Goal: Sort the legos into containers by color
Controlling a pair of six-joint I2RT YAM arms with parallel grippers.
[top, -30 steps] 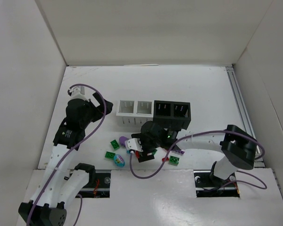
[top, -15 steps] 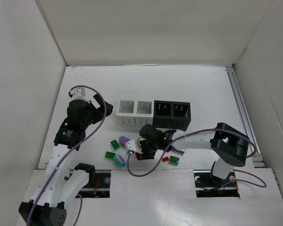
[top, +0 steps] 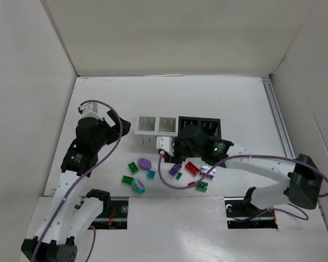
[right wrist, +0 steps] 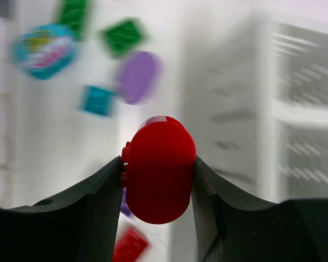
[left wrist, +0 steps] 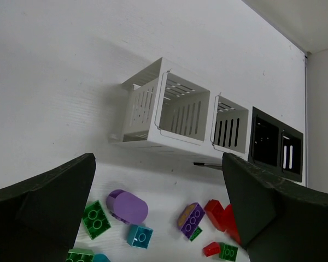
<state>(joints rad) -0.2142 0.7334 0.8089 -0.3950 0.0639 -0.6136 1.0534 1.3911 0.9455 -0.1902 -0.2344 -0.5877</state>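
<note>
Right tool (right wrist: 158,164) around upright red lego (right wrist: 159,180)

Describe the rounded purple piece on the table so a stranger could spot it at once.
Find the white container at the middle of the table. Below its left compartment in the top view, the purple piece sits between a green brick and a teal brick. It is the only plain lilac oval among square studded bricks.

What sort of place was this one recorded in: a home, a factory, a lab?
Most likely a lab test cell: a white table boxed in by plain white walls, with small bins and loose legos laid out for sorting.
</note>
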